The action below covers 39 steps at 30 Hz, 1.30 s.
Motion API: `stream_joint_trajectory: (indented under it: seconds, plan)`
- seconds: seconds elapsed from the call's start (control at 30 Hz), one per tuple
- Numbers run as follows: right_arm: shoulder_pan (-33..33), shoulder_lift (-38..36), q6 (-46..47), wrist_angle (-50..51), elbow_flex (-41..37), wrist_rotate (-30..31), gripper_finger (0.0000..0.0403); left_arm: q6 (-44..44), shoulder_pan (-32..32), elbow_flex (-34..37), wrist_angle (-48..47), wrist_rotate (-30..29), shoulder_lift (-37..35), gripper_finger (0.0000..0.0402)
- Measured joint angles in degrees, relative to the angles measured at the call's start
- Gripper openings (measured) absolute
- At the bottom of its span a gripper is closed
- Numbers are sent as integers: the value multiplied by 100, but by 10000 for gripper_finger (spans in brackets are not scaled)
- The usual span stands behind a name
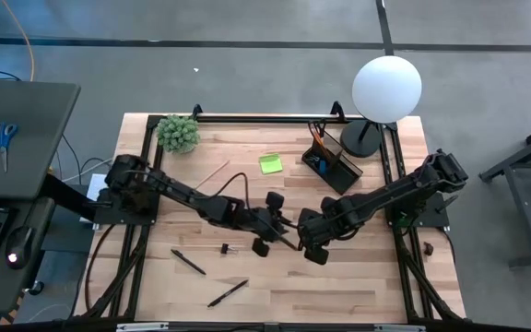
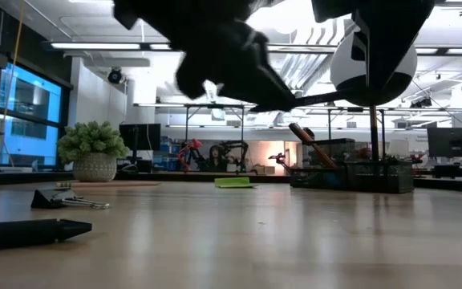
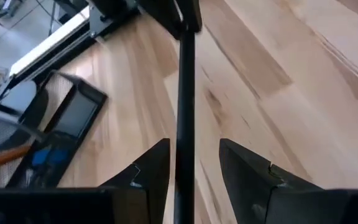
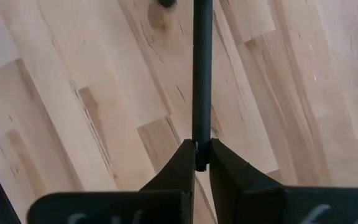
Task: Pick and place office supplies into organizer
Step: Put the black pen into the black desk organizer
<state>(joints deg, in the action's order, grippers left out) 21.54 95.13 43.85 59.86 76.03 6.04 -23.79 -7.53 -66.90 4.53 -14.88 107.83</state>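
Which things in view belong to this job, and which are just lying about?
Job: organizer, black pen in the right end effector, loose pens, sticky-note pad, wooden pencil, binder clip.
Lying about: potted plant, globe lamp, blue-handled scissors on the side desk.

— What sort of place is this?
— A robotics lab. The wooden desk (image 1: 339, 286) sits in a black frame on a grey concrete floor.
— Anything else?
— The low view shows ceiling strip lights (image 2: 95, 46), monitors (image 2: 452, 142), and more robot arms (image 2: 215, 151) on benches behind.
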Motion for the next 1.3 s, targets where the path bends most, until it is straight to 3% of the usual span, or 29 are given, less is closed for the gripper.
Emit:
stream_joint_trajectory:
  seconds: [0.33,0.57,0.77,0.93,1.03,1.2,1.3]
  plan:
    - [13,-2,-11,-37,0,23,17,157,0,-285,4,-138,343,120]
    - [15,-2,-17,-50,-2,47,17,193,0,-285,-6,-117,343,17]
    - [15,-4,-41,-49,-2,99,24,321,0,-283,-11,-126,343,16]
    - [77,-4,-342,-59,-2,111,69,368,2,-283,-5,-43,343,13]
    - [190,-67,-563,-59,-2,68,102,352,48,-283,58,453,343,9]
    - [430,-539,-572,-108,-2,-7,146,353,248,-283,556,1968,342,9]
    - [705,-1046,-404,-178,-2,548,157,461,410,-277,611,2765,340,9]
